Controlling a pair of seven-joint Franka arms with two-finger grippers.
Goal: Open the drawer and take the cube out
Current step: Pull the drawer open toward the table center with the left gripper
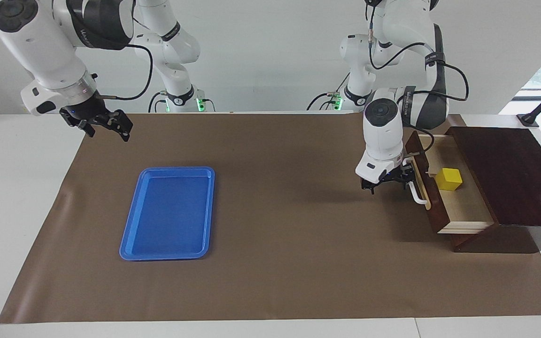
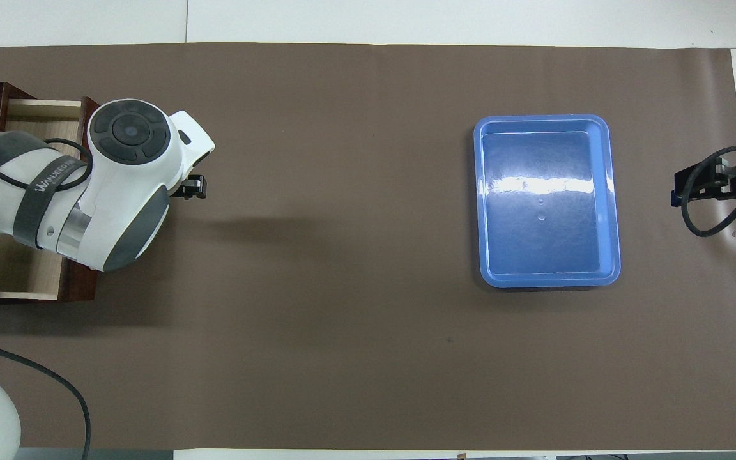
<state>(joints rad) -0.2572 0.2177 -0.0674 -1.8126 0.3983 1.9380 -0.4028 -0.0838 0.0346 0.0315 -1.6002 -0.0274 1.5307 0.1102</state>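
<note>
At the left arm's end of the table I see the drawer (image 1: pixel 458 197) pulled out of its dark wooden box (image 1: pixel 510 176), its front facing the right arm's end and its long axis running away from the robots. My left gripper (image 1: pixel 404 178) sits at the white bar handle (image 1: pixel 416 192), jaws spread around it. I can partly read the lettering on the arm's grey band. Inside the drawer, the yellow cube (image 1: pixel 449 179) rests on the pale floor about midway along, just beside the drawer front. Toward the right arm's end lies a blue tray (image 1: pixel 169 213), well apart from the drawer. My right gripper (image 1: pixel 108 123) waits raised over the brown mat (image 1: pixel 275 234), jaws spread.
</note>
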